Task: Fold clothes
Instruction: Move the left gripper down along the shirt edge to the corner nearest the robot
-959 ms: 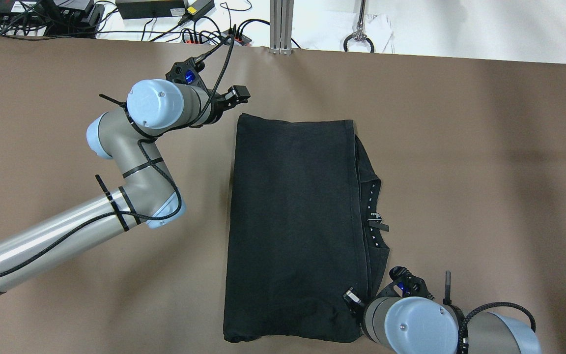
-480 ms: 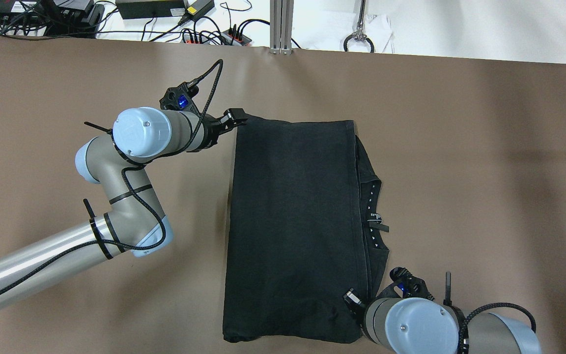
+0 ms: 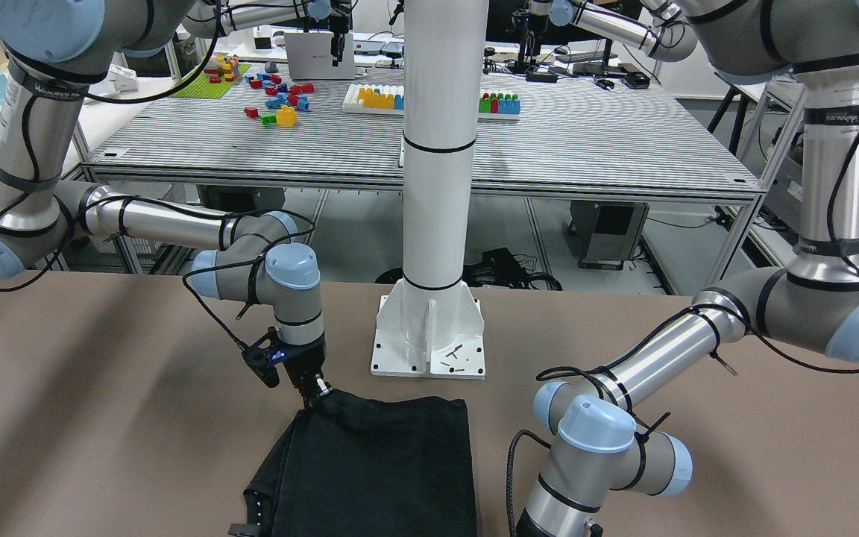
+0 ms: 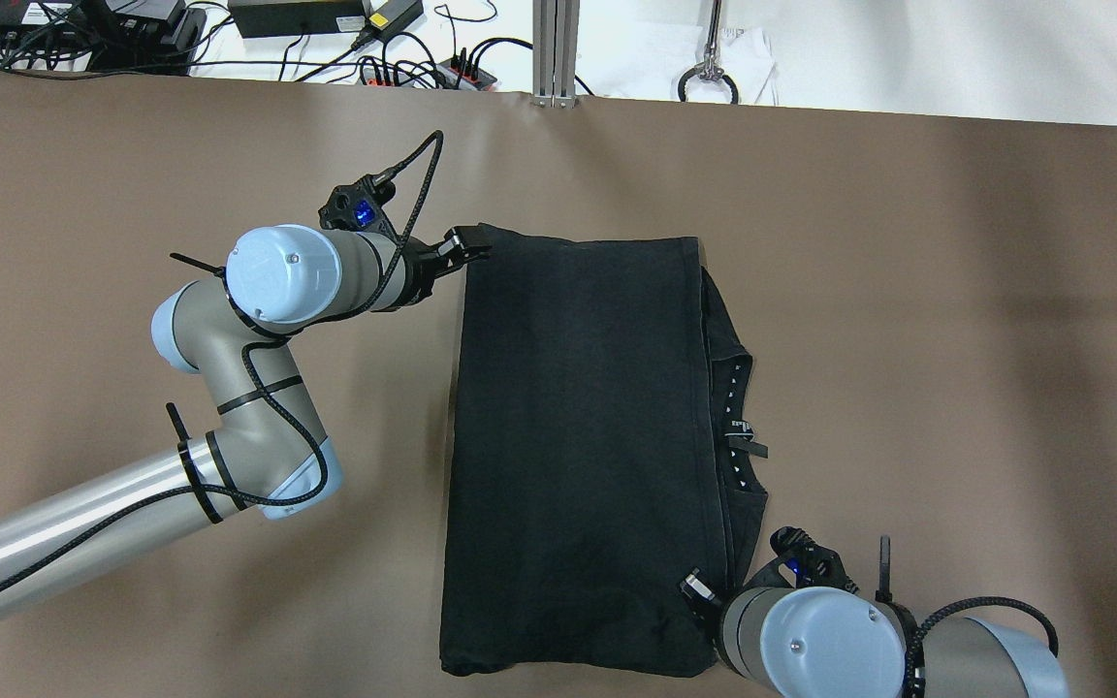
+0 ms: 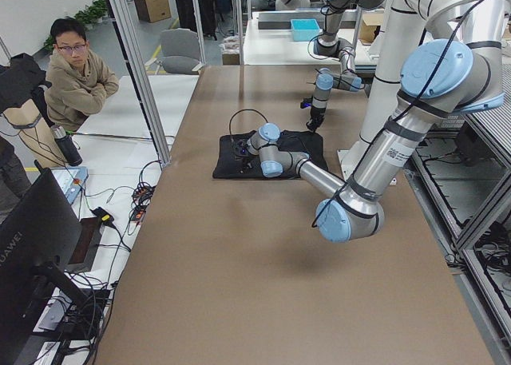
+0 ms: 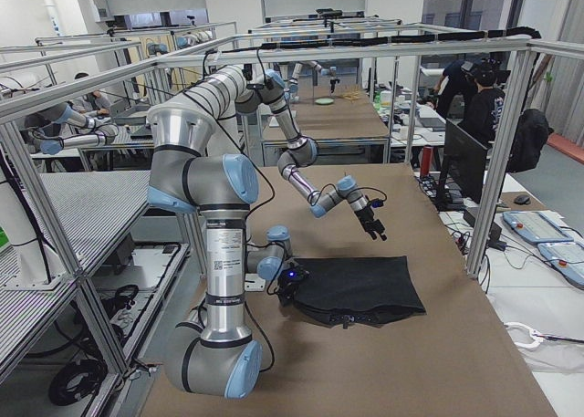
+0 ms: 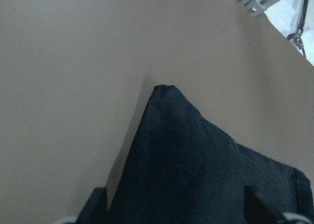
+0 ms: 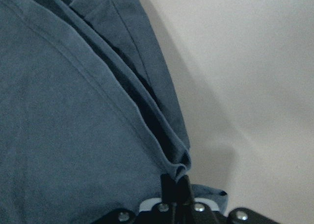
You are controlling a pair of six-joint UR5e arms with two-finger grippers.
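The dark charcoal garment (image 4: pixel 578 436) lies flat on the brown table, folded into a long rectangle, with a collar and small white marks at its right edge (image 4: pixel 738 427). My left gripper (image 4: pixel 471 247) is at the far left corner. In the left wrist view its fingers (image 7: pixel 98 204) stand wide apart, open, with the corner of the garment (image 7: pixel 196 165) below them. My right gripper (image 4: pixel 696 587) is at the near right corner. In the right wrist view it (image 8: pixel 175 182) is shut on the layered edge of the garment (image 8: pixel 73 111). In the front view it (image 3: pixel 319 389) pinches that corner.
The white pillar base (image 3: pixel 429 343) stands just behind the garment's near edge (image 3: pixel 385 462). Cables and a power strip (image 4: pixel 423 73) lie past the table's far edge, with a metal ring (image 4: pixel 709 85) on the white surface there. A person sits beyond the table (image 5: pixel 76 77).
My left gripper came back and down from beyond the far left corner and now hovers open above that corner. The right gripper and the rest of the garment have not moved.
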